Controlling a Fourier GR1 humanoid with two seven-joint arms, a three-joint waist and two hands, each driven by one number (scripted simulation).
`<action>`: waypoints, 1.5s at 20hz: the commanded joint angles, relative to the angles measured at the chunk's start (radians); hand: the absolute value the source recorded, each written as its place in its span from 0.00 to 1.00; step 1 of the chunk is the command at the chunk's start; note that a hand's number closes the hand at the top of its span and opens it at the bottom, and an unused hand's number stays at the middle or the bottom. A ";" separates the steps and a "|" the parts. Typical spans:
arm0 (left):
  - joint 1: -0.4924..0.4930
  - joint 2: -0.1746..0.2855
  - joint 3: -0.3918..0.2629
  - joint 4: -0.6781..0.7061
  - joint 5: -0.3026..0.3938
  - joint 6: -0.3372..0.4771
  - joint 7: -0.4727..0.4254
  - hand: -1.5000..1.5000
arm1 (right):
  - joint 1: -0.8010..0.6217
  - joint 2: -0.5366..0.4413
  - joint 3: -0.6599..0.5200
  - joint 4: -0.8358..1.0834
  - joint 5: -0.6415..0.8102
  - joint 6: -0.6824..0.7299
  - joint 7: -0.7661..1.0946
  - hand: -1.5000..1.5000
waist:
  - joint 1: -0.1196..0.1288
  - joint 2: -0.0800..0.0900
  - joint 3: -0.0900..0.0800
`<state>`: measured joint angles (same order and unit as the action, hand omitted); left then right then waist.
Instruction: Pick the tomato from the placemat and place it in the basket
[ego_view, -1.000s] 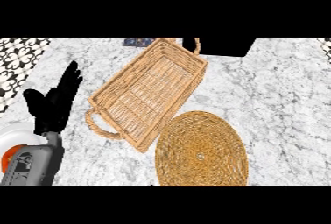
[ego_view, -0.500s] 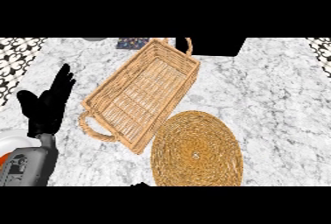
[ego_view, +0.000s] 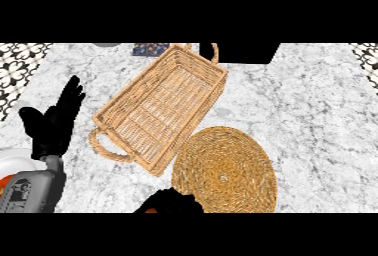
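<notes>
The woven rectangular basket (ego_view: 159, 110) lies slanted on the marble counter, with loop handles at its near-left and far ends, and nothing shows inside it. The round woven placemat (ego_view: 225, 170) lies just right of its near corner, with no tomato on it. My right hand (ego_view: 171, 202) pokes up from the lower edge at the placemat's near-left rim as a rounded black lump with curled fingers. A small red patch of the tomato (ego_view: 150, 210) shows at its lower left; the rest is hidden. My left hand (ego_view: 53, 125) rests open at the left, fingers up.
A white plate (ego_view: 13, 159) shows at the left edge beside my left forearm. A black block (ego_view: 247, 52) and a small patterned item (ego_view: 151, 49) stand at the counter's far edge behind the basket. Bare marble stretches to the right of the placemat.
My right hand has risen into view at the lower edge by the placemat. The view has shifted slightly, with basket and placemat sliding left. The left hand stays open.
</notes>
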<state>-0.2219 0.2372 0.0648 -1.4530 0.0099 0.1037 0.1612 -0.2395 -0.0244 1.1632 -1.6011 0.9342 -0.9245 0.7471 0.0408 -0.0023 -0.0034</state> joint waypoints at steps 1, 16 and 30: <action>-0.006 0.007 0.008 0.003 0.010 -0.011 -0.003 0.50 | -0.106 0.023 -0.111 -0.044 -0.010 -0.015 0.136 1.00 | 0.000 0.000 -0.001; -0.052 -0.028 -0.044 0.013 -0.011 -0.015 0.013 0.50 | -0.697 0.024 -0.372 0.254 -0.077 0.200 0.530 1.00 | 0.066 0.008 -0.002; -0.083 -0.017 -0.016 0.050 -0.009 -0.018 -0.004 0.50 | -0.967 0.024 -0.353 0.623 -0.346 0.108 0.563 1.00 | 0.057 0.016 0.000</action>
<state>-0.2871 0.2097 0.0326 -1.4166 -0.0050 0.0898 0.1545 -1.1421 -0.0072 0.7899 -1.0336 0.6558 -0.7580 1.1569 0.1077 0.0131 -0.0034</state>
